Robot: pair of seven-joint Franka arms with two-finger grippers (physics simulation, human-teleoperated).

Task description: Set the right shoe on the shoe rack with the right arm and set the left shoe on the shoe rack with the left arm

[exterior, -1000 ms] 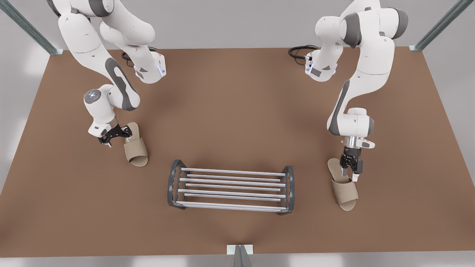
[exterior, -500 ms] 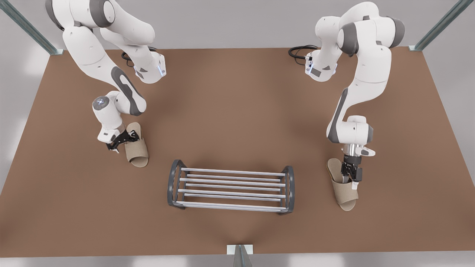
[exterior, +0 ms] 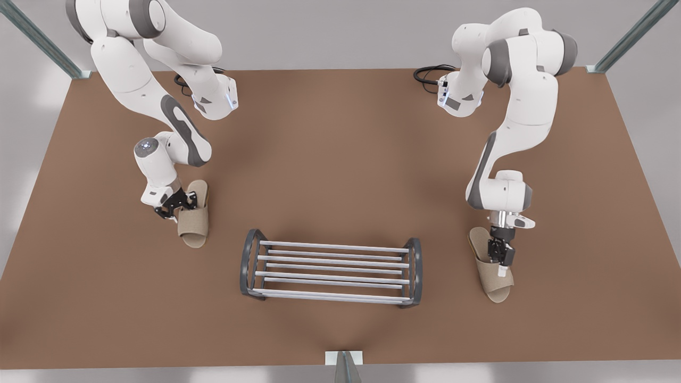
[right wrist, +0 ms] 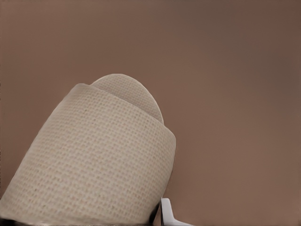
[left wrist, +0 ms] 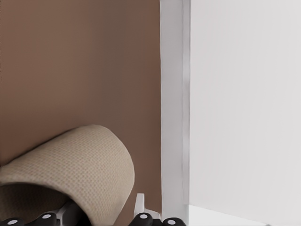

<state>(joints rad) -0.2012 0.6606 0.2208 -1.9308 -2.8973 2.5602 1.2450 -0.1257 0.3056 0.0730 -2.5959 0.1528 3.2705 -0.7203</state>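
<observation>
Frontally: shoe rack (exterior: pixel 330 248) midway; left end effector (exterior: pixel 501 260), right end effector (exterior: pixel 173 210) at slippers (exterior: pixel 192 230).

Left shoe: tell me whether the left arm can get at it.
Likely yes: the left gripper's jaws clamp the left shoe's strap, nothing between; the right gripper holds the right shoe.

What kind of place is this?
Likely a simulated lab tabletop, not a home: a brown table with metal frame posts at its corners, two bench-mounted arms with one gripper at a slipper and another gripper at the second slipper, and a shoe rack.
</observation>
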